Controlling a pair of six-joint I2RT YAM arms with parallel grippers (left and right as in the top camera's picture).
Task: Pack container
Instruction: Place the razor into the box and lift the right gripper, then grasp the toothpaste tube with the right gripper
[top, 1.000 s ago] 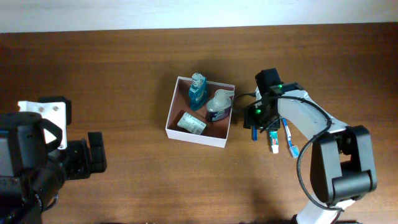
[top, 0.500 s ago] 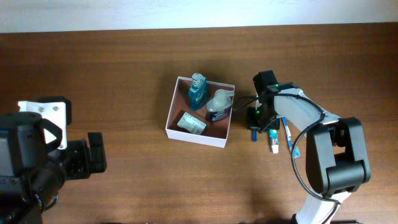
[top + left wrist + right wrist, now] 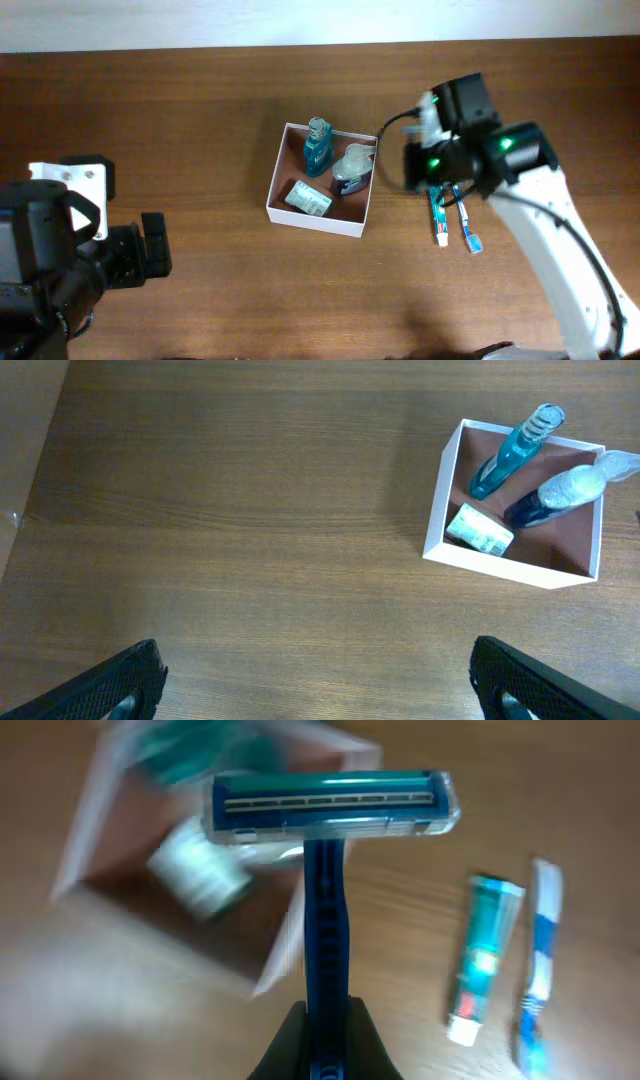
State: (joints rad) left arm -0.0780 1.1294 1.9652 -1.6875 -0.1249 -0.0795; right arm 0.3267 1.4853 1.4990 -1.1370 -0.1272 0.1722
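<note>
The container [image 3: 318,217] is a square white box with a pinkish-brown inside, at mid-table. In it stand a teal bottle [image 3: 317,145] and a dark blue bottle [image 3: 350,170], with a green-and-white packet [image 3: 307,200] lying flat. My right gripper [image 3: 325,1020] is shut on the handle of a blue razor [image 3: 325,910], whose head is in front of the wrist camera. In the overhead view it hovers just right of the box [image 3: 415,168], blurred by motion. My left gripper [image 3: 320,690] stands wide open over bare wood, well left of the container [image 3: 505,561].
A toothpaste tube [image 3: 438,215] and a blue-and-white toothbrush [image 3: 466,222] lie side by side on the table right of the box, under the right arm. Both also show in the right wrist view, the tube [image 3: 482,960] left of the toothbrush [image 3: 535,970].
The right gripper closed on the razor beside the box and has risen off the table with it. The left arm has not moved.
</note>
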